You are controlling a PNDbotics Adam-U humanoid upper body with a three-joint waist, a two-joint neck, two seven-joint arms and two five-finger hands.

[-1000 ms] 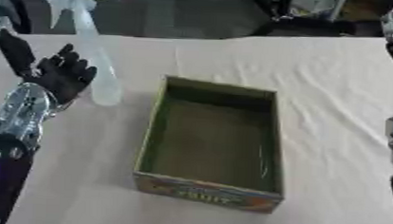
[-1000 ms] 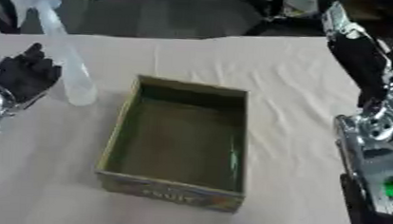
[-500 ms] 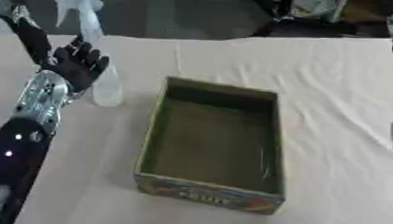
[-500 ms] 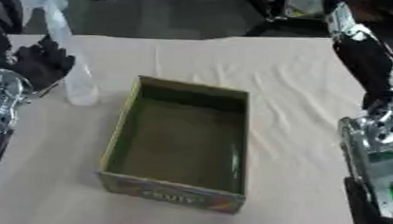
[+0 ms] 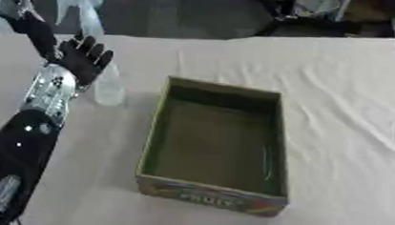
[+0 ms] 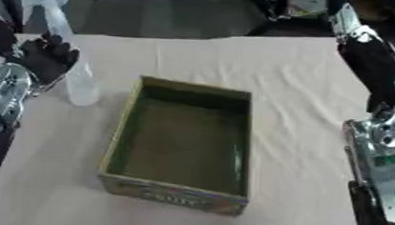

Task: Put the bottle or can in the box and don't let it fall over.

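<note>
A clear plastic spray bottle (image 5: 108, 85) stands upright on the cloth, left of the box. My left hand (image 5: 83, 58) is open with fingers spread upward, right against the bottle's left side and overlapping its middle; I cannot tell if it touches. The cardboard box (image 5: 210, 197) with a green inside and a "FRUIT" label on its front wall lies in the middle, with nothing in it. My right arm rises along the right edge, and its hand (image 6: 348, 21) shows clearly at the top right, far from bottle and box.
A cream cloth (image 5: 336, 82) covers the table, wrinkled behind and to the right of the box. Dark clutter lies beyond the far table edge (image 5: 237, 36). The silver right forearm joint (image 6: 385, 133) stands beside the box's right side.
My left hand has moved forward and to the right, closer to the bottle's middle. The bottle and box have stayed put.
</note>
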